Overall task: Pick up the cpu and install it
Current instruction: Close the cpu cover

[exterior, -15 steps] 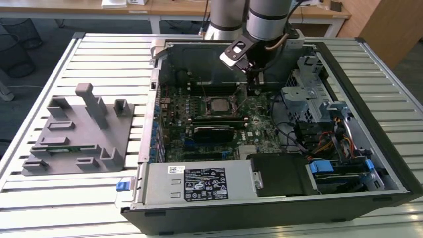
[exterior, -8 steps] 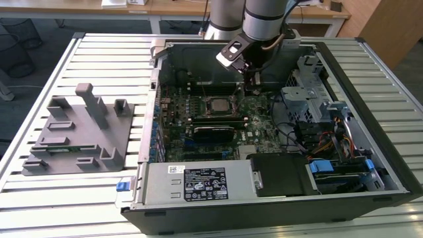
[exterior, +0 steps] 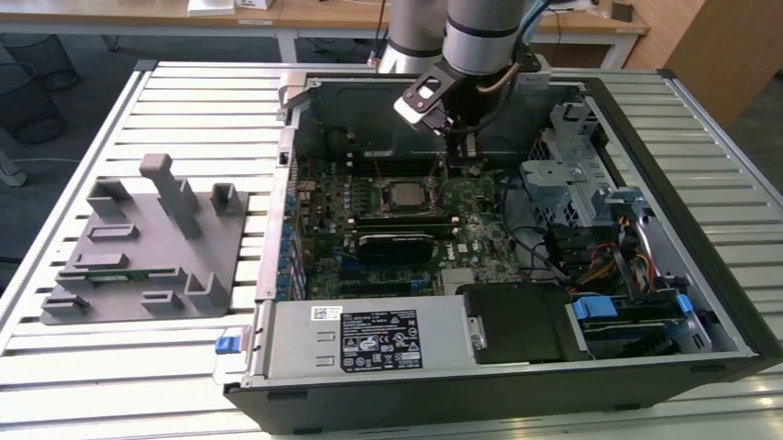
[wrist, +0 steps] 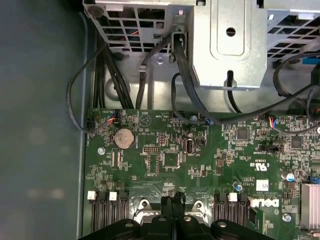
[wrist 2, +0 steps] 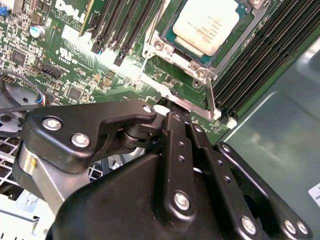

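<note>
Inside the computer case point(exterior: 490, 396), the cpu point(wrist 2: 209, 25) lies seated in its socket frame point(wrist 2: 158, 49); the gripper point(wrist 2: 169, 109), fingers pressed together and empty, hangs just beside the socket lever point(wrist 2: 167, 91); a slip there could gouge the motherboard point(wrist: 200, 160) or leave the frame unlatched.

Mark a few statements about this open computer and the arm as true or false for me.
1. The cpu lies in the socket on the motherboard. True.
2. The gripper is holding the cpu. False: its fingers are shut on nothing, at the socket's edge.
3. A grey fixture lies outside the computer case, on the exterior view's left. True.
4. A side panel covers the computer case. False: it is open, with the motherboard exposed.
5. A round battery sits on the motherboard. True.
</note>
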`<state>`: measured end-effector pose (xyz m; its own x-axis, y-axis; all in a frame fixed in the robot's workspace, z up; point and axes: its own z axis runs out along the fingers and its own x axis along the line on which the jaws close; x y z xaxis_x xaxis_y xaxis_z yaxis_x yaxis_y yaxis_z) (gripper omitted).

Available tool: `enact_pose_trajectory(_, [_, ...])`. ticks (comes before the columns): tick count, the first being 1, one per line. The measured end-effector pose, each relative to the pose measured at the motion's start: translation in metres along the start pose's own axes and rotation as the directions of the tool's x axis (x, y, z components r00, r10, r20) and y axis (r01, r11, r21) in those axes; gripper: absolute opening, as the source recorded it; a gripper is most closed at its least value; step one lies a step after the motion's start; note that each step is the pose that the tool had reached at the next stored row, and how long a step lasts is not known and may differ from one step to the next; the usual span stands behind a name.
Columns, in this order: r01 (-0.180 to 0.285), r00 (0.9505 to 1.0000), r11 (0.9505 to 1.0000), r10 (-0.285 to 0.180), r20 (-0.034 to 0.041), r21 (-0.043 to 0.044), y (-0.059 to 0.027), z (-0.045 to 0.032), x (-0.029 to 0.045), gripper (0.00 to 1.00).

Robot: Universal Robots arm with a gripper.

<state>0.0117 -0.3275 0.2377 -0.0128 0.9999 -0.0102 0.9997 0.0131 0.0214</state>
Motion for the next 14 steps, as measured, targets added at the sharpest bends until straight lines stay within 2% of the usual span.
enact_pose_trajectory(14, [0.0,1.0,1.0,0.0,0.0,0.0,-0.0116,0.0004,0.0002,0.11])
